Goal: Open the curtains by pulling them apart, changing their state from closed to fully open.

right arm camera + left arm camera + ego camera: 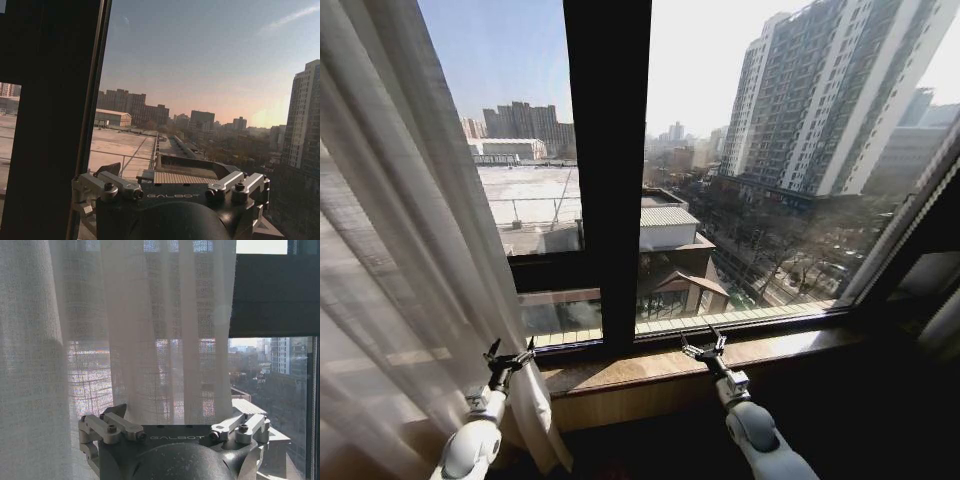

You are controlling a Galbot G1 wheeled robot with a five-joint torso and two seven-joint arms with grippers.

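Observation:
The sheer white curtains [390, 250] hang bunched over the left part of the window, with their inner edge falling to the sill beside my left gripper [510, 358]. That gripper is open and holds nothing. In the left wrist view the pleated curtains [150, 330] hang just ahead of the open left gripper [175, 421]; I cannot tell whether they touch. My right gripper [705, 348] is open and raised in front of the bare glass, right of the dark centre post. In the right wrist view the right gripper [175, 176] faces the city outside, with no fabric near it.
A wide dark window post [608, 160] splits the glass in the middle. A stone sill [720, 358] runs under the window just beyond both grippers. A pale strip [942, 325] shows at the far right edge. The glass to the right of the post is uncovered.

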